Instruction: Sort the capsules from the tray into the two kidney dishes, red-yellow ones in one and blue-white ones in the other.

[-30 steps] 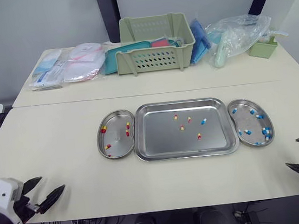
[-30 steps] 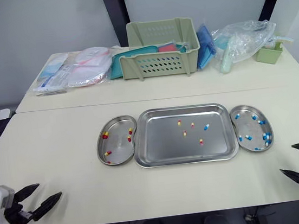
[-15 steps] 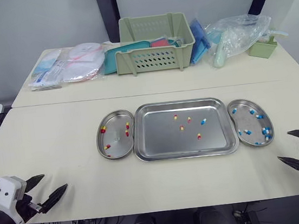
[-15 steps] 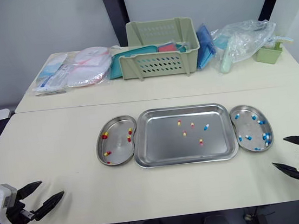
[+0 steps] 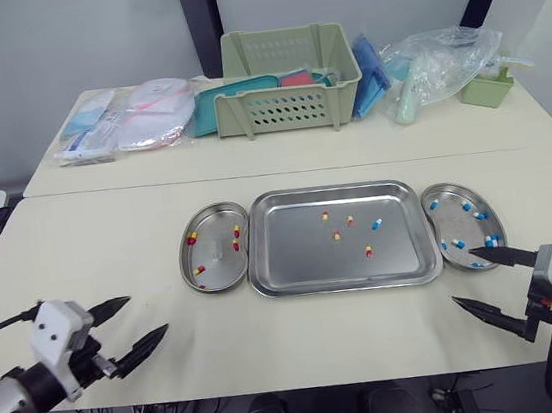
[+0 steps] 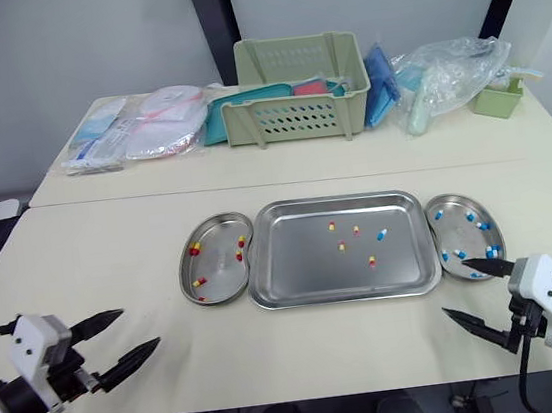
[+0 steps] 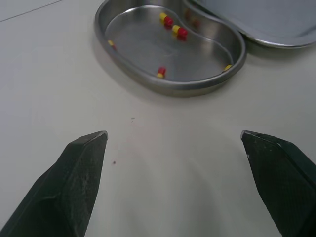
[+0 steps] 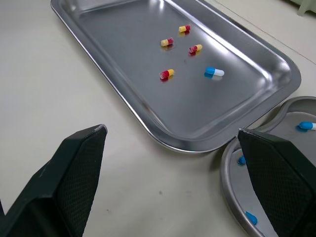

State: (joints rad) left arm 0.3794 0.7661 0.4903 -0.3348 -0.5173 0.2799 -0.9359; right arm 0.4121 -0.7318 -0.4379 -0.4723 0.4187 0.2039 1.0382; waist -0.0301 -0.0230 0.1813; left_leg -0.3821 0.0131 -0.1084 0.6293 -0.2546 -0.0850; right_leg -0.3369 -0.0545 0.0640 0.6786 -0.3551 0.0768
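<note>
- Lying in the right half of the tray (image 5: 295,283), one blue-white capsule (image 5: 375,224) has its long axis diagonal to the tray's sides.
- Four red-yellow capsules (image 5: 336,235) are scattered just left of it, around the tray's middle.
- The right gripper (image 5: 463,276) is the nearer one. The blue-white capsule lies ahead and to its left, and its fingers are spread wide and empty, near the tray's near-right corner.
- The left gripper (image 5: 148,314) is also spread wide and empty, well apart from the tray, on the near side of the left kidney dish (image 5: 217,256).
- The left kidney dish holds only red-yellow capsules and sits close against the tray.
- The right kidney dish (image 5: 456,220) holds only blue-white ones, also close against the tray.
- Probably the right arm takes the blue-white one, while the red-yellows mean a longer reach for the left.
</note>
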